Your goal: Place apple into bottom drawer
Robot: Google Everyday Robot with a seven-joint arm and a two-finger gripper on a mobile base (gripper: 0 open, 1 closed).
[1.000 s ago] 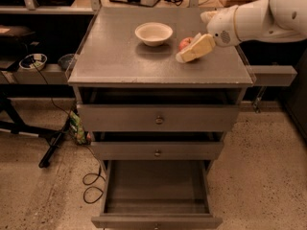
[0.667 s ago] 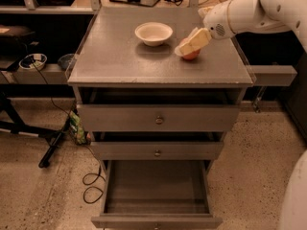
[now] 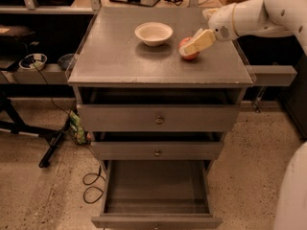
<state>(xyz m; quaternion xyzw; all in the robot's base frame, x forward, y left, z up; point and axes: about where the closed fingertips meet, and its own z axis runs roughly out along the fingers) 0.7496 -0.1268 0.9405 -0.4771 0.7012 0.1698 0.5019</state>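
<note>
Nearest, low and in front of the cream bowl (image 3: 153,33), the bottom drawer (image 3: 156,190) stands pulled out, and its floor shows bare. Above it, between drawer and bowl, the middle drawer (image 3: 157,150) and top drawer (image 3: 158,119) show their fronts and small round knobs.

On the table (image 3: 124,61), just to the right of the bowl as seen, sits the apple (image 3: 187,54). The gripper (image 3: 195,43) is at the apple's upper right side, and the white arm (image 3: 249,18) reaches in from further right of the bowl. The jaws are open, not closed on the fruit.

The step in hand looks like securing the apple. A firm, centred hold matters, since a round fruit may roll towards the bowl. Then it should be lifted straight up, carried forward past the table edge, and lowered clear of the upper fronts. It should be let go low inside the drawer.

I can read no brand, label or writing anywhere, including the cluttered shelf behind the bowl.
</note>
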